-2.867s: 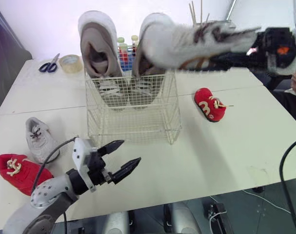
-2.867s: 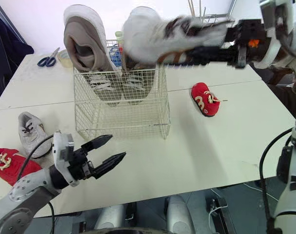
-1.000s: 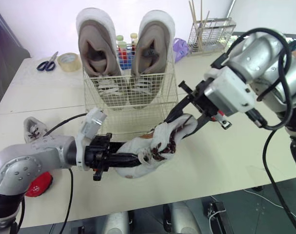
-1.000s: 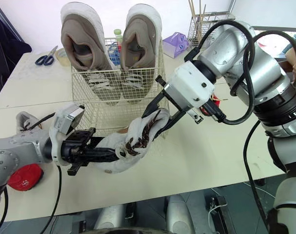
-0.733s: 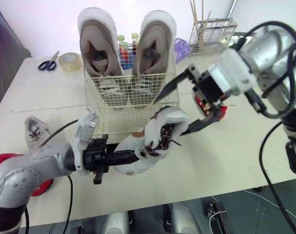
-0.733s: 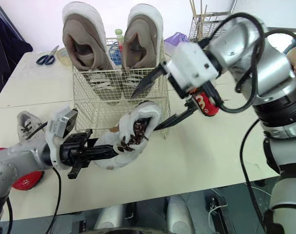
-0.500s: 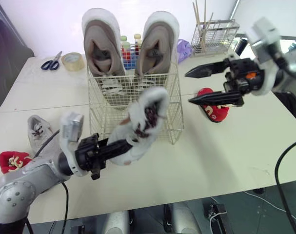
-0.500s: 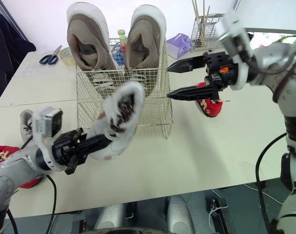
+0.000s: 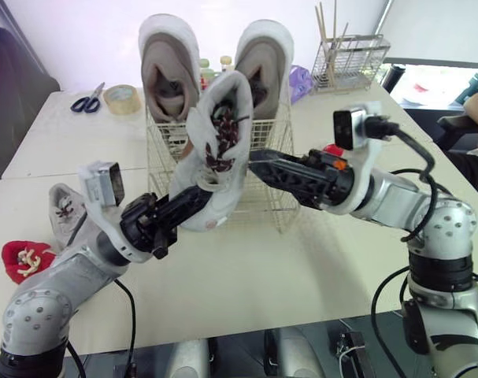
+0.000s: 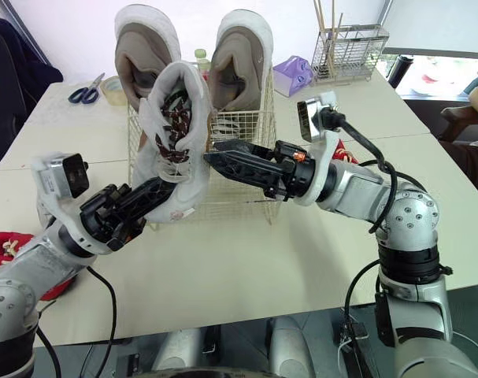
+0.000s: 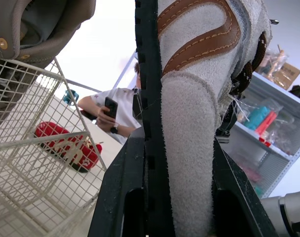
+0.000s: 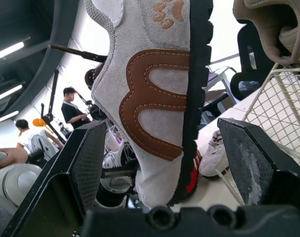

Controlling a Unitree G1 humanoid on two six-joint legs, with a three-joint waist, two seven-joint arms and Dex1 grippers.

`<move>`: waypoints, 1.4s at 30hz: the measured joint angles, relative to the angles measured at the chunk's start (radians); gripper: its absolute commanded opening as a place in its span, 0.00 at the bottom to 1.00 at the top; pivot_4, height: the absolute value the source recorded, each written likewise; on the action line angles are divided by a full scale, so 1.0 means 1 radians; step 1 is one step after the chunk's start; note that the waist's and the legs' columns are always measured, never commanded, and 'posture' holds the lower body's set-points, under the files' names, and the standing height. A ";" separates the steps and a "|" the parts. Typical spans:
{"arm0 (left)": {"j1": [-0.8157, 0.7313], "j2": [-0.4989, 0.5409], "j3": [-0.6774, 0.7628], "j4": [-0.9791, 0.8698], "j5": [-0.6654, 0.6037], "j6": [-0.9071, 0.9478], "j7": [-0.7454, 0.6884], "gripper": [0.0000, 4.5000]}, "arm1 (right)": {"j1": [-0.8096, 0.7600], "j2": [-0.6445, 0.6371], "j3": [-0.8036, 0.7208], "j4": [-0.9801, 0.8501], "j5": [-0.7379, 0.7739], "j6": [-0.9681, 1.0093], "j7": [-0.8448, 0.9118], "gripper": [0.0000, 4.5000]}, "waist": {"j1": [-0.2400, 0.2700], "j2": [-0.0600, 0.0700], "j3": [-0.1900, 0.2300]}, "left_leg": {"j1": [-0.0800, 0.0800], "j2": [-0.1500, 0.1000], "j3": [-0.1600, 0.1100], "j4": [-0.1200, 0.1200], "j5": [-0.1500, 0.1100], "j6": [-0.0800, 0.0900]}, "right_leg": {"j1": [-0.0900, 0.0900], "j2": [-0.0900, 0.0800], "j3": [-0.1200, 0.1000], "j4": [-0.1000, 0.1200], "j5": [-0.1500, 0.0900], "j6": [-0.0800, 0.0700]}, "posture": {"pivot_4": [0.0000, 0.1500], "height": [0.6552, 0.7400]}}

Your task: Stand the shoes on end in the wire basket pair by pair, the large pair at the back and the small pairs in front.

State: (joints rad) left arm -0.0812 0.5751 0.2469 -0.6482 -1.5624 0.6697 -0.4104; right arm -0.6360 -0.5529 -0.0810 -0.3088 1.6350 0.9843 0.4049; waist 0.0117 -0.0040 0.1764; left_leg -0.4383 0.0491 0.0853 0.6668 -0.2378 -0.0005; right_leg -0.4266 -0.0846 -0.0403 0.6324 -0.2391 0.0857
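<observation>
Shoe with brown laces, grey-white in colour, is up in the air just in front of the wire basket, higher than its front rim. It stands nearly upright, toe down, with the laced side turned toward us.

We hold it with the left fingers, which reach up from the left front of the basket. They are clamped on the lower, toe end of the shoe. In the left wrist view one black finger presses on each side of it.

Our right fingers reach across the front of the basket from its right side to the same shoe. They are apart, and the lower part of the shoe lies between them. In the right wrist view we see a gap at each side, so they do not touch it.

At the back of the basket the large pair stands on end, toes down.

On the counter, left of the basket, lies a small grey shoe, and further left a red shoe. A second red shoe lies on the counter right of the basket.
</observation>
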 measured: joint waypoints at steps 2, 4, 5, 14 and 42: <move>-0.001 -0.003 -0.004 0.002 0.002 0.000 0.000 0.21 | -0.015 0.007 0.000 0.000 0.005 0.001 -0.005 0.86 | -0.001 0.000 0.000 | 0.000 0.000 0.000 0.000 0.000 0.000 | 0.000 0.001 0.000 0.000 0.000 0.000 | 1.00 1.00; -0.005 -0.010 -0.010 0.005 0.003 -0.001 0.000 0.21 | -0.029 0.017 0.002 0.000 0.005 0.001 -0.007 0.86 | -0.001 0.000 0.000 | 0.000 0.001 0.000 0.000 0.000 0.000 | 0.000 0.002 0.000 0.000 0.000 0.000 | 1.00 1.00; -0.008 -0.011 -0.013 0.005 0.005 -0.001 -0.001 0.21 | -0.034 0.021 0.007 0.000 0.002 0.001 -0.007 0.86 | -0.001 0.000 0.000 | 0.000 0.001 0.000 0.000 0.000 0.000 | 0.000 0.002 0.000 0.000 0.000 0.000 | 1.00 1.00; -0.005 -0.012 -0.029 0.000 0.037 -0.006 -0.010 0.21 | -0.040 0.055 0.042 0.000 -0.045 0.000 -0.011 0.45 | 0.000 0.000 0.000 | 0.000 0.001 0.000 0.000 0.000 0.000 | 0.000 0.002 0.000 0.000 0.000 0.000 | 1.00 1.00; -0.012 0.392 0.122 0.036 -0.001 0.111 0.179 0.99 | -0.221 -0.035 -0.068 0.137 -0.310 -0.111 0.300 0.05 | 0.001 0.001 0.001 | -0.001 0.002 0.000 -0.002 0.000 0.000 | -0.002 0.002 0.000 -0.002 0.000 -0.001 | 1.00 1.00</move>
State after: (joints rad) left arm -0.0931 0.9671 0.3690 -0.6125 -1.5634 0.7804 -0.2315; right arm -0.8574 -0.5878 -0.1492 -0.1715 1.3246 0.8734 0.7046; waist 0.0122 -0.0032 0.1772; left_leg -0.4394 0.0508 0.0852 0.6650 -0.2381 -0.0009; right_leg -0.4287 -0.0828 -0.0403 0.6300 -0.2394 0.0849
